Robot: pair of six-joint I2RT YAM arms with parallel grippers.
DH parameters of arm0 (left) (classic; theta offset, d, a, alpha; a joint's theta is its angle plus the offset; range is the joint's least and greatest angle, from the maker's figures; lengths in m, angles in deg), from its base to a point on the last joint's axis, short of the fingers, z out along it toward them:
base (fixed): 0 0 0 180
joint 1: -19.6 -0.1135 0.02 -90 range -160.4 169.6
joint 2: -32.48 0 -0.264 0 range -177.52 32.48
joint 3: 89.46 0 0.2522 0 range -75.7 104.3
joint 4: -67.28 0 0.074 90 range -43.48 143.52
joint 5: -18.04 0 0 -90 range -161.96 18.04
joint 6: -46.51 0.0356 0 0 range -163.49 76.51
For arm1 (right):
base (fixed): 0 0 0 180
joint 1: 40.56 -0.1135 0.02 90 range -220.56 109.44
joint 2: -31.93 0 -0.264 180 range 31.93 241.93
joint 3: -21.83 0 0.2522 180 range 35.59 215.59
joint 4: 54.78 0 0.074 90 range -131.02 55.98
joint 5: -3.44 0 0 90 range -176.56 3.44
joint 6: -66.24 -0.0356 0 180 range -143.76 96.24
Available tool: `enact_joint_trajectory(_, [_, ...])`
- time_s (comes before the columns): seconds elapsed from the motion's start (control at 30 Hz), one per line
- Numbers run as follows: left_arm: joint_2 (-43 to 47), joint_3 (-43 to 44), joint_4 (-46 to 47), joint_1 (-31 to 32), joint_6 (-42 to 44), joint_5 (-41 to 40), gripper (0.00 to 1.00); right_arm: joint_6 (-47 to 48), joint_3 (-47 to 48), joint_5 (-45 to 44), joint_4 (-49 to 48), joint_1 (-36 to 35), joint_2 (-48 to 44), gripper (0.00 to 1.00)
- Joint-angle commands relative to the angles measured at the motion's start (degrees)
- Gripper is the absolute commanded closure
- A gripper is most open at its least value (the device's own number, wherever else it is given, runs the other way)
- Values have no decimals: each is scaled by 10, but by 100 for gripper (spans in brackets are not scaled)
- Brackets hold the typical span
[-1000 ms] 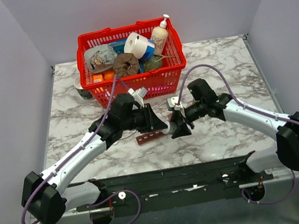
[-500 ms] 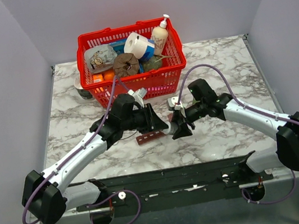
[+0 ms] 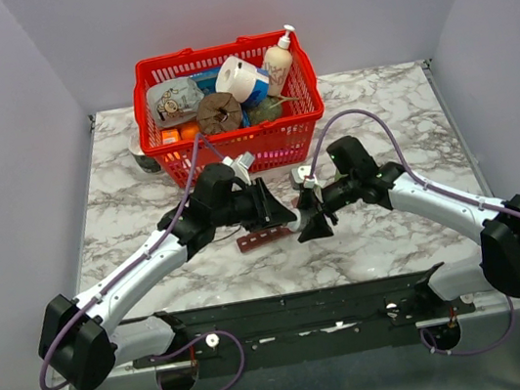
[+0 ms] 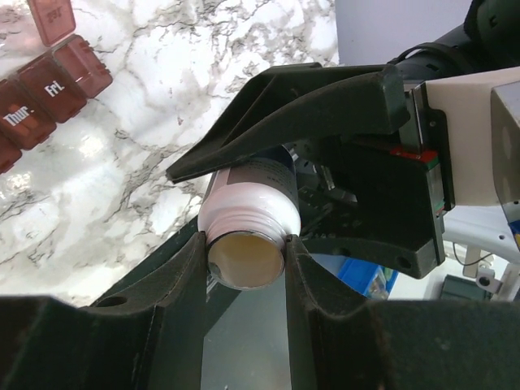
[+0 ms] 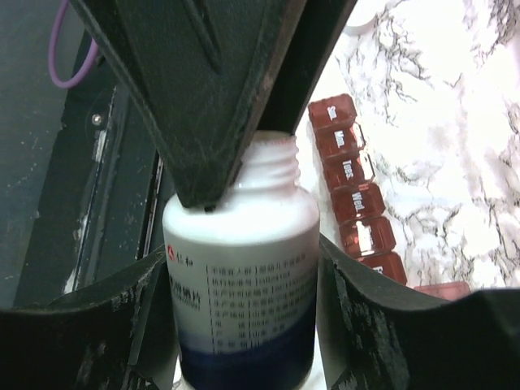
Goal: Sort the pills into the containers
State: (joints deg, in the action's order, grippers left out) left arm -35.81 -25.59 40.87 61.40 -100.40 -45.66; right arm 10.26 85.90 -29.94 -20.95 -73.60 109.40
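A white pill bottle (image 5: 244, 268) with a blue base and printed label is between both grippers, above the table. My right gripper (image 5: 244, 280) is part open around the bottle's body. My left gripper (image 4: 246, 253) is shut on its threaded neck (image 4: 248, 219); the mouth has no cap and shows tan inside. The containers, a dark-red strip of day-marked compartments (image 5: 353, 191), lie on the marble just beside the bottle; they also show in the left wrist view (image 4: 49, 85) and the top view (image 3: 259, 239). In the top view the two grippers (image 3: 283, 216) (image 3: 308, 224) meet over the strip's right end. No loose pills are visible.
A big red mesh basket (image 3: 233, 150) full of household items stands behind the arms. A small dark jar (image 3: 144, 161) sits at its left. The black mounting rail (image 3: 288, 309) runs along the table's near edge.
My left gripper has shifted slightly right, closer against the right gripper. The bottle and the strip stay where they were.
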Motion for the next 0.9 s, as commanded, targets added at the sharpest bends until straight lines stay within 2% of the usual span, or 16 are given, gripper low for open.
enact_joint_trajectory(0.0, [-3,-3,40,10,-29,41,100,-12,10,23,-39,-3,3,35])
enact_joint_trajectory(0.13, [-2,-3,33,10,-26,39,100,-13,9,24,-40,-3,1,43])
enact_joint_trajectory(0.17, [-3,-2,31,10,-22,37,100,-13,9,24,-40,-3,0,51])
enact_joint_trajectory(0.2, [-3,-1,20,9,-19,33,100,-13,10,23,-40,-3,0,55])
enact_joint_trajectory(0.3, [-2,2,1,8,-8,21,100,-10,9,15,-39,-3,0,62])
enact_joint_trajectory(0.37, [1,8,-9,4,-1,16,100,-5,8,11,-37,-3,-2,74])
enact_joint_trajectory(0.43, [3,17,-27,-1,13,5,100,0,10,10,-32,-3,-3,77])
enact_joint_trajectory(0.5, [3,25,-48,-2,23,2,100,0,13,7,-27,-3,-1,75])
enact_joint_trajectory(0.53, [2,32,-55,-2,32,1,100,0,16,2,-25,-3,0,70])
enact_joint_trajectory(0.57, [0,36,-62,-5,36,1,100,0,16,-2,-24,-3,0,58])
enact_joint_trajectory(0.67, [-3,41,-76,-8,44,5,100,2,15,-7,-24,-3,-6,41])
enact_joint_trajectory(0.87, [-10,40,-85,-10,47,11,100,-2,15,-8,-28,-2,-12,40])
